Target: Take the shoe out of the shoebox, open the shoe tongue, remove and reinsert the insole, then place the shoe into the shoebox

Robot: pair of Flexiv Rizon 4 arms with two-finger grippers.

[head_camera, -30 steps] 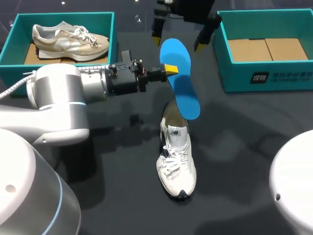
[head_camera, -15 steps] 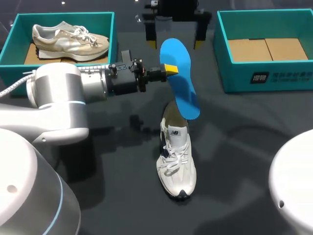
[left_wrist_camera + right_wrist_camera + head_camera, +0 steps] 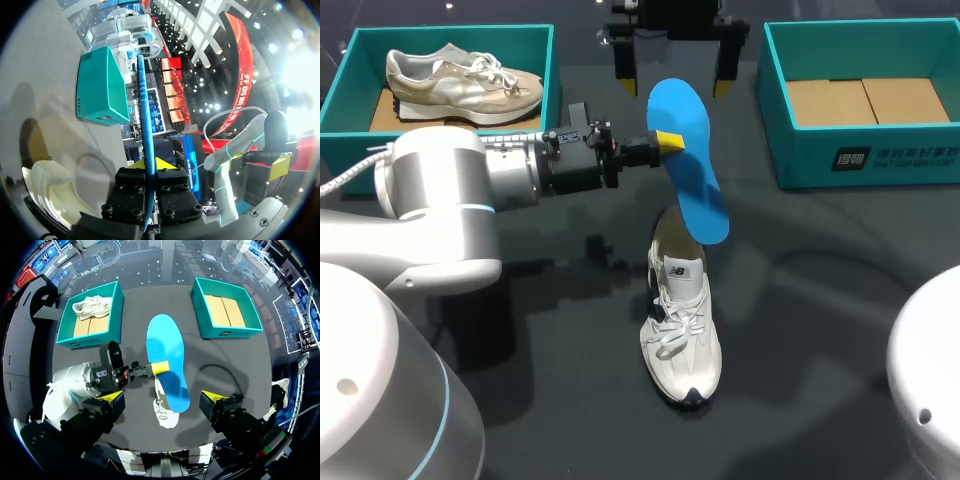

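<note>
Gripping the blue insole point(image 3: 690, 165) in the left claw point(image 3: 668, 140), yellow tips clenched on its two faces, nearer its far end than its near one. Holding it up off the counter point(image 3: 820, 300), tilted, with the near end well above the white shoe point(image 3: 680, 320), not touching it. Seen edge-on from the left wrist as a thin blue line running out ahead of the fingers point(image 3: 162, 164).

Lying on its sole at the counter's middle, that shoe, with the toe toward the near edge and the laces up.

Hanging released near the far edge, the right claw point(image 3: 675, 86), with fingers wide apart either side of the insole's far end and clear of it.

At the far right corner, an empty teal shoebox point(image 3: 775, 100) with a cardboard floor. At the far left corner, a second teal box point(image 3: 350, 70) with a beige shoe point(image 3: 460, 80) on its sole inside.
</note>
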